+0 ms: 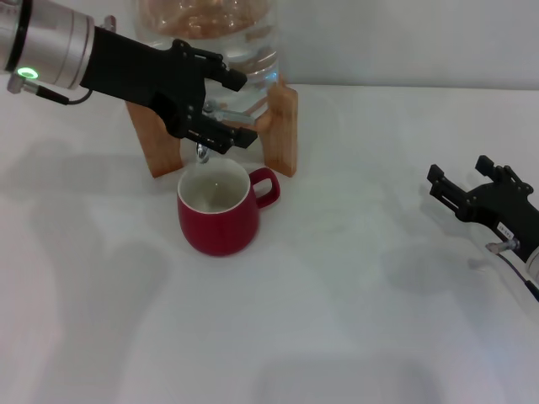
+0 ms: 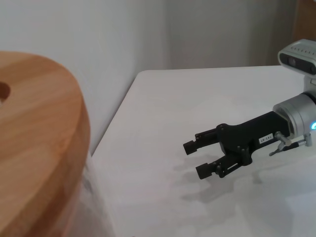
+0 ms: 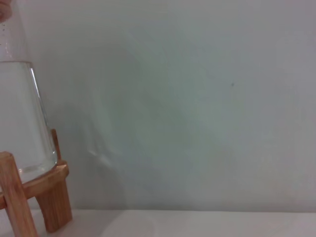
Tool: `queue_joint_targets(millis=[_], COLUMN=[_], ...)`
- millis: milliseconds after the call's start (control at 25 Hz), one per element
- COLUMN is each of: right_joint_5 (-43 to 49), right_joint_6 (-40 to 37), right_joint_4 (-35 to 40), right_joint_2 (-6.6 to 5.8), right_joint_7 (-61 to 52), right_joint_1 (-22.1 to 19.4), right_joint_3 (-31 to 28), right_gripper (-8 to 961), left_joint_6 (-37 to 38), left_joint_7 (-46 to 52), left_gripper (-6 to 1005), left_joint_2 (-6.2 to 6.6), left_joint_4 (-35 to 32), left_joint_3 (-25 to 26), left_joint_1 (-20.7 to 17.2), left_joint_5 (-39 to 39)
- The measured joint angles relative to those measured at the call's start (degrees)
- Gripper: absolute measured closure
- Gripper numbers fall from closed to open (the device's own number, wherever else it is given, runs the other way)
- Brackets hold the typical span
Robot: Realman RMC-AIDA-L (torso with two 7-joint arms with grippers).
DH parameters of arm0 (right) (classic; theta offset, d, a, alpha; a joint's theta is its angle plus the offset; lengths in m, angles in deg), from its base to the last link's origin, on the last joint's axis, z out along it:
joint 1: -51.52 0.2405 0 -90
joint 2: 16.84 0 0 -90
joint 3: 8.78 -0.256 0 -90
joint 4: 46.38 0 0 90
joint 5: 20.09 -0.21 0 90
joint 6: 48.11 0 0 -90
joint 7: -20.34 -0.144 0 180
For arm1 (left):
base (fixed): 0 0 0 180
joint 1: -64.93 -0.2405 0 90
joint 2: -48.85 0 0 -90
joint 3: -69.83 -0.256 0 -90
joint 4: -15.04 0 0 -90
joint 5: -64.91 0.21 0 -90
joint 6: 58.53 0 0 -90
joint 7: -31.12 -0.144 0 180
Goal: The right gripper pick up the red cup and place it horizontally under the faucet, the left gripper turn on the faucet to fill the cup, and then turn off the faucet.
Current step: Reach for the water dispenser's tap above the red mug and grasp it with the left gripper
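Observation:
The red cup (image 1: 217, 220) stands upright on the white table, handle to the right, right below the faucet's spout (image 1: 201, 153). The faucet (image 1: 217, 109) is fitted to the clear water jug (image 1: 253, 50) on its wooden stand (image 1: 285, 128). My left gripper (image 1: 242, 109) reaches in from the upper left, fingers spread, one above and one below the faucet's lever. My right gripper (image 1: 459, 181) rests open and empty at the right side of the table, far from the cup. It also shows in the left wrist view (image 2: 197, 159).
The jug's wooden lid (image 2: 34, 138) fills the left of the left wrist view. The jug (image 3: 22, 118) and a stand leg (image 3: 52, 197) show in the right wrist view before a plain wall. White table lies between cup and right gripper.

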Motion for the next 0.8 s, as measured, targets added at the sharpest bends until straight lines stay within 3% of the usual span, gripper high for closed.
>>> queue_joint_targets(millis=[800], right_joint_5=[-0.04], right_joint_6=[-0.23], right_joint_4=[0.0], right_joint_2=[0.0], right_joint_7=[0.0], right_joint_1=[-0.11], right_joint_3=[0.2], right_gripper=[95], left_joint_6=[-2.92], left_joint_7=[-0.23], left_gripper=[113], left_joint_2=[-1.2], left_joint_4=[-2.85], left_joint_3=[0.0], left_joint_1=[0.23], left_joint_5=[0.79])
